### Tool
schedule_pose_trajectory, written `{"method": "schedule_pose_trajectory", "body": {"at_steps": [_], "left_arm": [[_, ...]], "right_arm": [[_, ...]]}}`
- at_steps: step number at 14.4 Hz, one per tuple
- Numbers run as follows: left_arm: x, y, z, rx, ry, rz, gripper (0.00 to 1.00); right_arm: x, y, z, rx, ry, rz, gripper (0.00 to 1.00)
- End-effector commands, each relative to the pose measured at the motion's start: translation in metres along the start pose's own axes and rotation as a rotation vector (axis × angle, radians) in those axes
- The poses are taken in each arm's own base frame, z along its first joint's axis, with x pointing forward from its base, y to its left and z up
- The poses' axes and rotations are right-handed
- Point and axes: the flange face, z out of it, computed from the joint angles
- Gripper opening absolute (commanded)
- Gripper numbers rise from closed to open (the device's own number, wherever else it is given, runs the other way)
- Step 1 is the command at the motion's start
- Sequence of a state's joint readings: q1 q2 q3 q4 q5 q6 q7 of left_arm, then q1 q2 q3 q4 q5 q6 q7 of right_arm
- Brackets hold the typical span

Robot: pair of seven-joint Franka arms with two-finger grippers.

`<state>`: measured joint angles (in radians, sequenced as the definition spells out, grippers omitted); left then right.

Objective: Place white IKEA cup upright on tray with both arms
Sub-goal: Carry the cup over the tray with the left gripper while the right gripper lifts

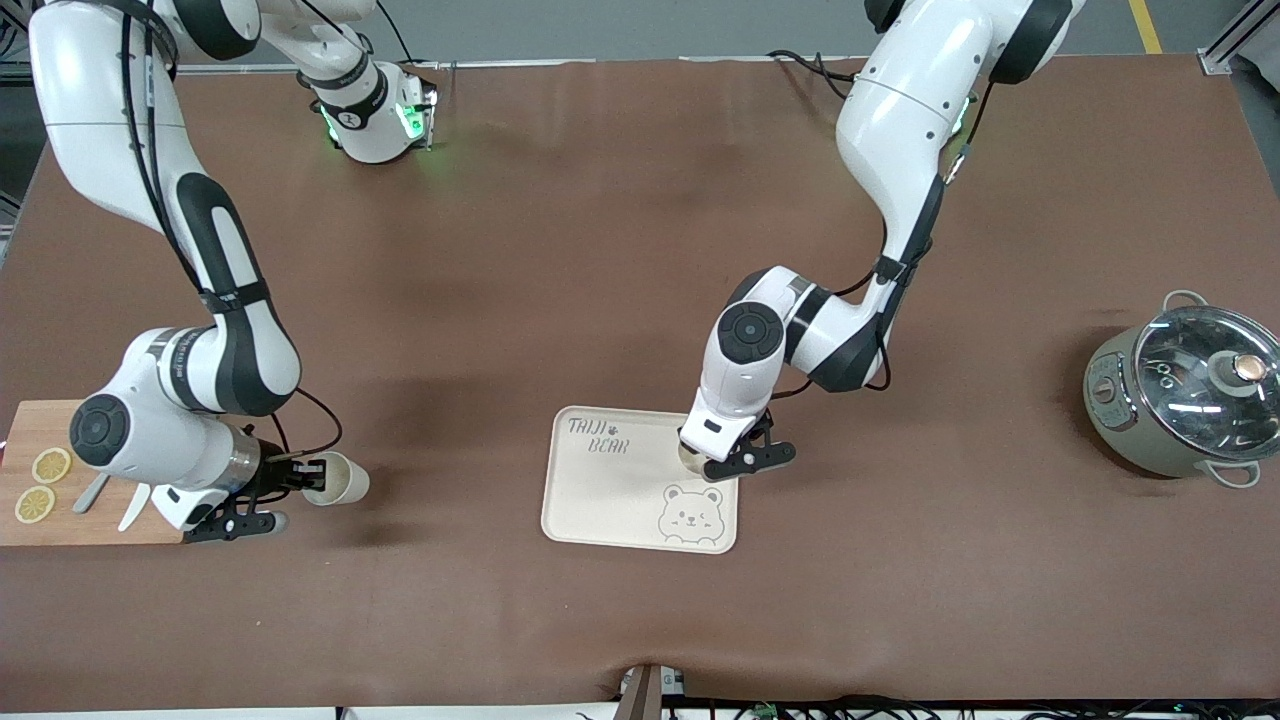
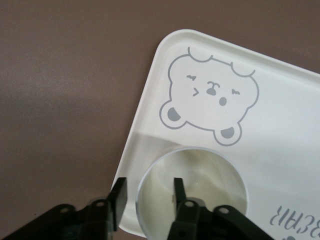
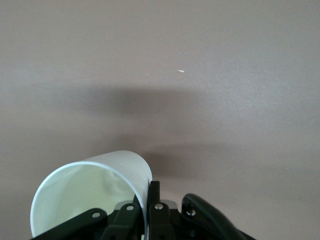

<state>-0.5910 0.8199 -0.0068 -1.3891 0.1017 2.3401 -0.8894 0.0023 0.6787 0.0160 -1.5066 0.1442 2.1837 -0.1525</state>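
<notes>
A white cup (image 1: 688, 457) stands upright on the cream tray (image 1: 610, 490), at the rim toward the left arm's end, above the bear drawing. My left gripper (image 1: 712, 452) is over it. In the left wrist view the left gripper (image 2: 148, 187) is open, one finger inside the cup (image 2: 200, 175) and one outside, and neither presses the wall; the tray (image 2: 280, 140) lies beneath. My right gripper (image 1: 296, 474) is shut on the rim of a second white cup (image 1: 340, 480), held on its side low over the table beside the cutting board; the right wrist view shows the gripper (image 3: 147, 192) and this cup (image 3: 85, 190).
A wooden cutting board (image 1: 70, 525) with two lemon slices (image 1: 50, 465) and two utensils lies at the right arm's end of the table. A grey pot with a glass lid (image 1: 1185, 395) stands at the left arm's end.
</notes>
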Motion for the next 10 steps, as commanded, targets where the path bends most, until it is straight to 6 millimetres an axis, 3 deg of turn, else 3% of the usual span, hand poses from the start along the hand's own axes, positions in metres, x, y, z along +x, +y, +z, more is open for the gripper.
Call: {"method": "schedule_pose_trajectory", "body": {"at_steps": [1,7,10], "left_arm": [[0.002,0.006,-0.008,0.020,0.034,0.007,1.00],[0.011,-0.006,-0.040,0.078,-0.009,-0.016,1.00],[0.029,-0.026,-0.053,0.115,-0.015,-0.029,1.00]], "right_arm": [[0.005,-0.037,-0.023,0.023,-0.008,0.072,0.00],[0.007,-0.151,-0.035,0.026,-0.002,0.231,0.00],[0.001,-0.198,-0.030,0.022,-0.005,0.286,0.00]]}}
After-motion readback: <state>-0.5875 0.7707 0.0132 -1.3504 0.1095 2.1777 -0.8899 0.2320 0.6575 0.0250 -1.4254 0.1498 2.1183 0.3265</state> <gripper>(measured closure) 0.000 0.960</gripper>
